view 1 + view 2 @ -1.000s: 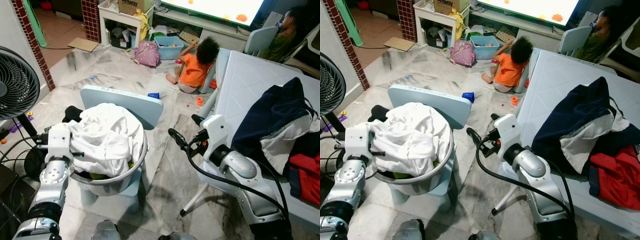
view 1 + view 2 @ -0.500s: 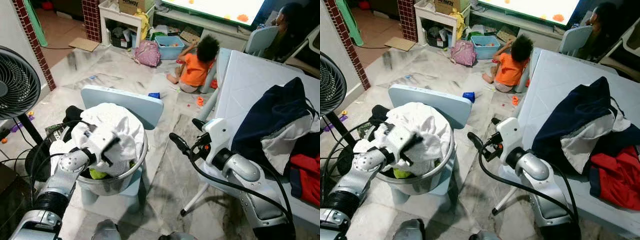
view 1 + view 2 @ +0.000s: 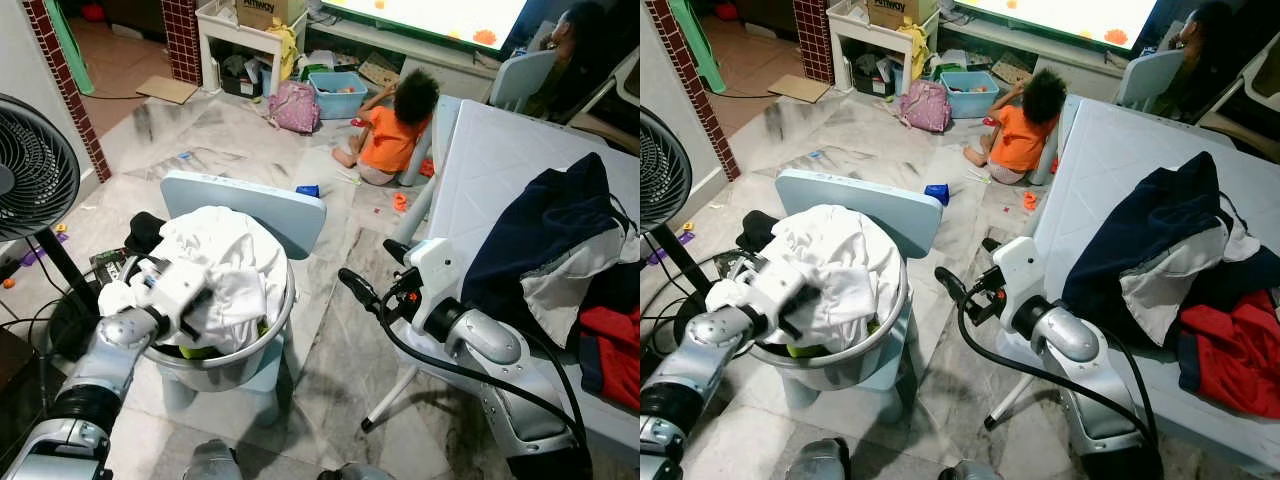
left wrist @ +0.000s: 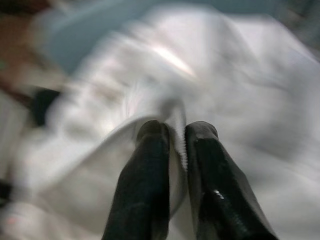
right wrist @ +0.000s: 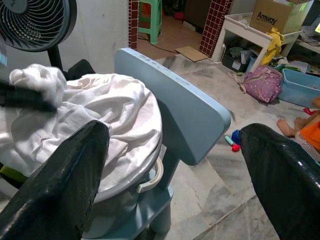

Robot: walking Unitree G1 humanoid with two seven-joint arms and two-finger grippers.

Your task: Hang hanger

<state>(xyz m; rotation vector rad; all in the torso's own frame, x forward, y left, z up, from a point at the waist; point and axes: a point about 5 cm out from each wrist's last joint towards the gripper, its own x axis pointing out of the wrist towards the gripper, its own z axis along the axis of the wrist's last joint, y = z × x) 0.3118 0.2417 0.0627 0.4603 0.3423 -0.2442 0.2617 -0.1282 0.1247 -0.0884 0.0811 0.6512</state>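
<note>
The left hand pinches a fold of white cloth heaped in the basin. The right hand hovers beside it, fingers spread wide, holding nothing.

Head views are evenly lit and sharp, in soft indoor daylight. A bright screen at the far edge is overexposed. The marble floor shows mild sheen; soft shadows lie beneath the blue chair and white worktop. The left wrist view is heavily motion-blurred, white cloth smeared and washed out. The right wrist view is clear, with near black fingers out of focus.
</note>
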